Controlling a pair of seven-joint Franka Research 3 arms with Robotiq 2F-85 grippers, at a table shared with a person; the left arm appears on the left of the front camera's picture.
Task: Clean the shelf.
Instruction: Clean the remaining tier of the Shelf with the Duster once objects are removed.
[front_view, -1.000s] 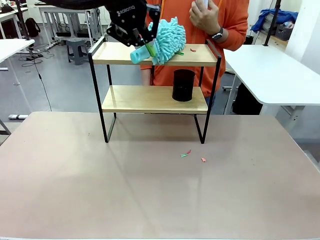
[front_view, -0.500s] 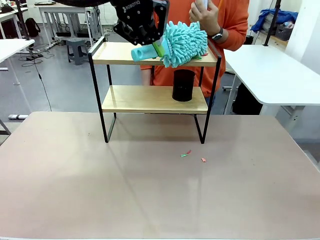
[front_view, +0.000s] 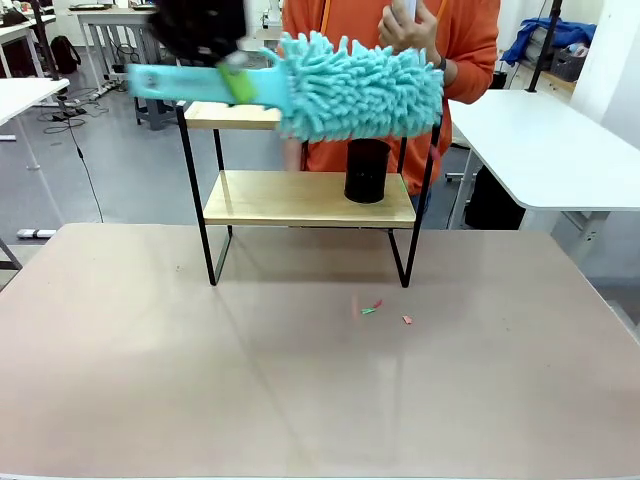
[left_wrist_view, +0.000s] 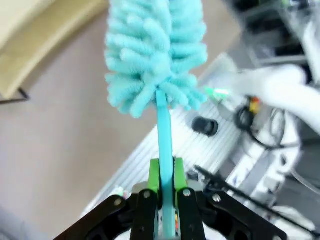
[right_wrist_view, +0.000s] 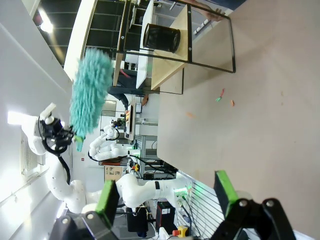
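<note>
In front of the two-tier light-wood, black-framed shelf (front_view: 300, 198) on the counter (front_view: 300, 400), my left gripper (left_wrist_view: 166, 175), closed on the handle of the fluffy turquoise duster (front_view: 360, 92), has swung leftward; it is still moving. My right gripper (right_wrist_view: 167, 195) hangs wide open, empty.

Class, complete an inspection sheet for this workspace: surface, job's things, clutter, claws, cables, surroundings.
Surface: matte brownish tabletop, flat.
Job's things: two-tier wooden shelf with black metal frame; fluffy turquoise duster held level in the air in front of the shelf.
Clutter: black cylindrical cup on the lower board; small red and green scraps on the tabletop.
Claws: left claw shut on the duster's handle; right claw open, holding nothing.
Cables: black cable on the floor at left.
Surroundings: person in orange top behind the shelf; white tables either side.
</note>
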